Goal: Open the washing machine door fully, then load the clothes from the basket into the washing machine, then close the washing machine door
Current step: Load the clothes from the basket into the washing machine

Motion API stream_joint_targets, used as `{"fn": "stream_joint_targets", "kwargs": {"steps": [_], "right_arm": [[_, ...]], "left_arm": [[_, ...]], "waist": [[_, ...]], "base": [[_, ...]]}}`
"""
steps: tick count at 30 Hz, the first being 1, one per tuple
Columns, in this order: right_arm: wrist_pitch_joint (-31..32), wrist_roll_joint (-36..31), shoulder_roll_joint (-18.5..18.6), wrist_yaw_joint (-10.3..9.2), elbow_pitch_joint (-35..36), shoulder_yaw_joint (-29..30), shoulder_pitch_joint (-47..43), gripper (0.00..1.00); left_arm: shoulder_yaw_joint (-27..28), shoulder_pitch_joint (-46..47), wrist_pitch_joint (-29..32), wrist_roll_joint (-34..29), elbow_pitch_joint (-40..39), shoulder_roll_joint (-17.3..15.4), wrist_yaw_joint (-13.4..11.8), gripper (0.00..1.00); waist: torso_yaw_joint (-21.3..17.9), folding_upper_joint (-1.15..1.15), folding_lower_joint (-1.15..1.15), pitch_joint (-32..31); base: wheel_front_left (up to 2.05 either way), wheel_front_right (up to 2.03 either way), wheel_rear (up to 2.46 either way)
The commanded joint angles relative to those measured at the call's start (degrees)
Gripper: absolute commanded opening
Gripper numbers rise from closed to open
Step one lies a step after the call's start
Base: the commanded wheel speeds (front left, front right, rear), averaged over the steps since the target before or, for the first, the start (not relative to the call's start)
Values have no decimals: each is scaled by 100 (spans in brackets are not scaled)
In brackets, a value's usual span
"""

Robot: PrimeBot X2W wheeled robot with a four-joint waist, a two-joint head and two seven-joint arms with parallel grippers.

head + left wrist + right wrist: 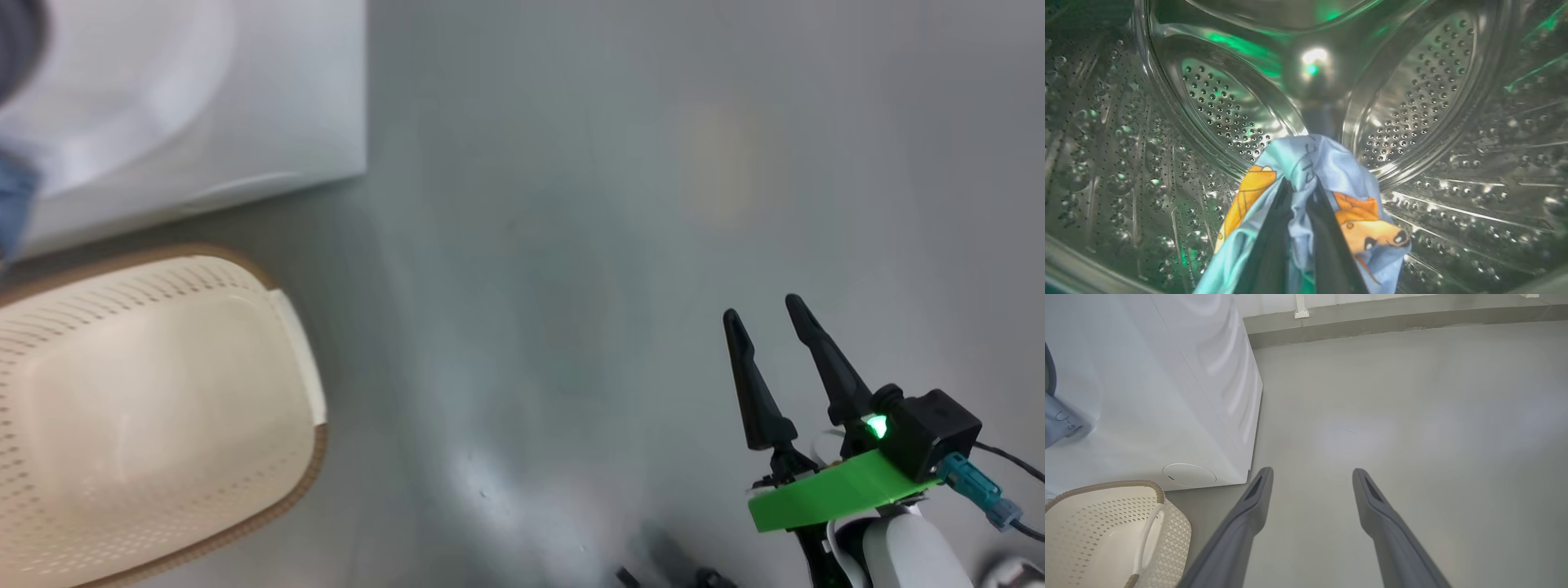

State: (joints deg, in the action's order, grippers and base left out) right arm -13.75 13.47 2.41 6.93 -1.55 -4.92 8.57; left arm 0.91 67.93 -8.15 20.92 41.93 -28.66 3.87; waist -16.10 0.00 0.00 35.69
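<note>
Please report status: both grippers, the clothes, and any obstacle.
Left gripper shut on the clothes, inside the washing machine drum. Right gripper open above the floor. No obstacle seen ahead of the clothes.

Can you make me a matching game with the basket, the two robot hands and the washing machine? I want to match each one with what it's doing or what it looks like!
Things:
1. basket
2. left gripper
3. right gripper
4. washing machine

States:
A. open, over the floor
B. big and white, right beside the basket
C. shut on the clothes, inside the drum
D. cream with little holes and a brown rim

Pairs: 1-D, 2-C, 3-A, 4-B
</note>
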Motion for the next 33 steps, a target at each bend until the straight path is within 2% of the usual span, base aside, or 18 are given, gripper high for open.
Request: {"fn": "stream_joint_targets", "kwargs": {"steps": [1, 12, 17, 26, 27, 28, 33], "right_arm": [[-79, 59, 46, 56, 83, -155, 26, 100], [-122, 273, 46, 56, -23, -370, 265, 100], [-124, 389, 46, 56, -11, -423, 323, 100], [-124, 436, 46, 56, -46, -442, 378, 100], [-124, 433, 46, 56, -48, -433, 383, 100], [-124, 427, 46, 56, -50, -422, 386, 100], [-124, 364, 46, 56, -55, -380, 376, 100]], "left_arm": [[65, 240, -45, -83, -31, -409, 26, 0], [-239, 1708, 60, -317, 619, -927, 171, 0], [-333, 2253, -23, -426, 927, -1080, 104, 0], [-576, 2581, -118, -488, 1468, -1017, 174, 0], [-591, 2590, -147, -488, 1522, -1003, 174, 24], [-583, 2592, -142, -452, 1599, -972, 175, 100], [-691, 2558, -242, -443, 1822, -895, 220, 100]], "waist": [[-335, 0, 0, 400], [-649, 0, 0, 947], [-732, 0, 0, 1056], [-714, 0, 0, 1041], [-704, 0, 0, 1031], [-694, 0, 0, 1017], [-611, 0, 0, 934]], "base": [[0, 0, 0], [0, 0, 0], [0, 0, 0], [0, 0, 0], [0, 0, 0], [0, 0, 0], [0, 0, 0]]}}
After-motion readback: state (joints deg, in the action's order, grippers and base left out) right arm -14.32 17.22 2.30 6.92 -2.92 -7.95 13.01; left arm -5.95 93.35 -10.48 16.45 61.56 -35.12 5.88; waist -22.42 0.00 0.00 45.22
